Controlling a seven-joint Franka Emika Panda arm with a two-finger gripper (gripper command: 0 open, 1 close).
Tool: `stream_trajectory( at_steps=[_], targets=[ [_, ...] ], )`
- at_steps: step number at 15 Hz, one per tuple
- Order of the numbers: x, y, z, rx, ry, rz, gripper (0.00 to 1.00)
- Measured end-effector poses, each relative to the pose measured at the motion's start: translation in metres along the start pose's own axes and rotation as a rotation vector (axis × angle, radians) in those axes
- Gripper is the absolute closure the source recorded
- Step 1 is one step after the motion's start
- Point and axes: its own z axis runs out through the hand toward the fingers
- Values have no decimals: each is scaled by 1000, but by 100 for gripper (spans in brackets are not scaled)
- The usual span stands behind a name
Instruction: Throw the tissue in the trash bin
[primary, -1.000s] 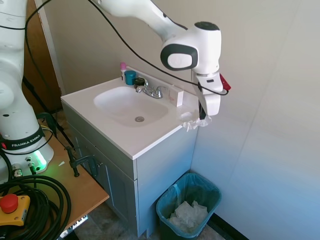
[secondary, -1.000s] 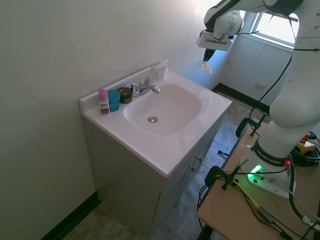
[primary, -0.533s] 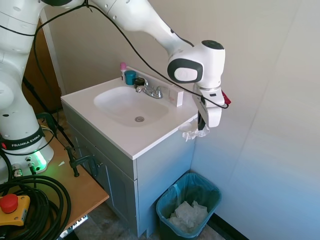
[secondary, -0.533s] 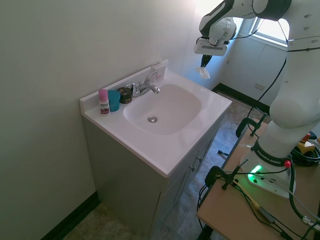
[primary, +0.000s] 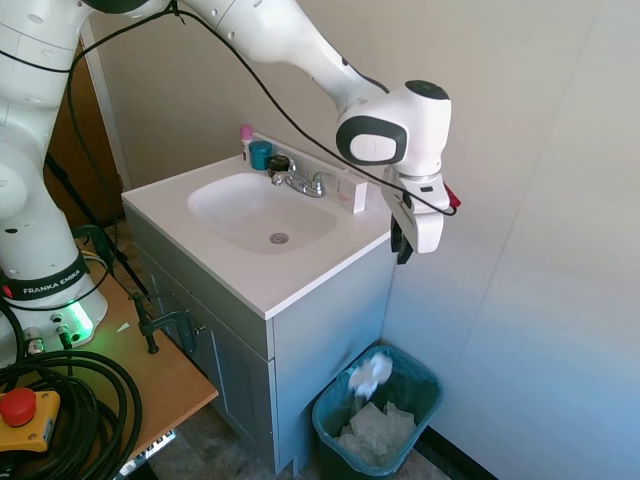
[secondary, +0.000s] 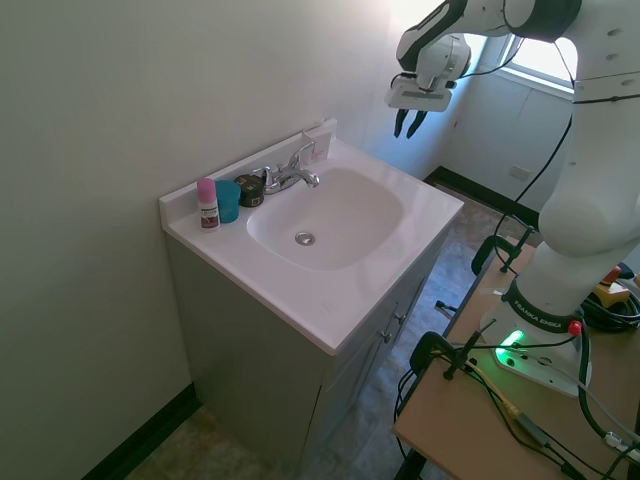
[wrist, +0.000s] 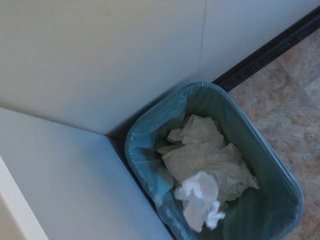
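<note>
Open air below the claw (primary: 402, 252) down to the trash bin (primary: 420, 380), bin mouth unblocked, vanity cabinet (primary: 330, 330) close at its 9 o'clock, wall (primary: 520, 300) close at 3 o'clock, crumpled tissues (wrist: 205, 157) heaped inside

You're looking at a glossy white arm (primary: 290, 40) with rounded joint housings, dark grey rings at the seams and a black cap on the wrist joint. The base reads "FRANKA EMIKA" and glows green underneath. The gripper (primary: 403, 245) has a white body with dark fingers (secondary: 400, 122).
</note>
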Motion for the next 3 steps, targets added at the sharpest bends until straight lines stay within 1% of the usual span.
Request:
stream_trajectory(
  at_steps=[1, 3],
  targets=[
    [2, 1, -12, 13, 2, -7, 0],
    [6, 6, -47, 44, 4, -11, 0]
  ],
)
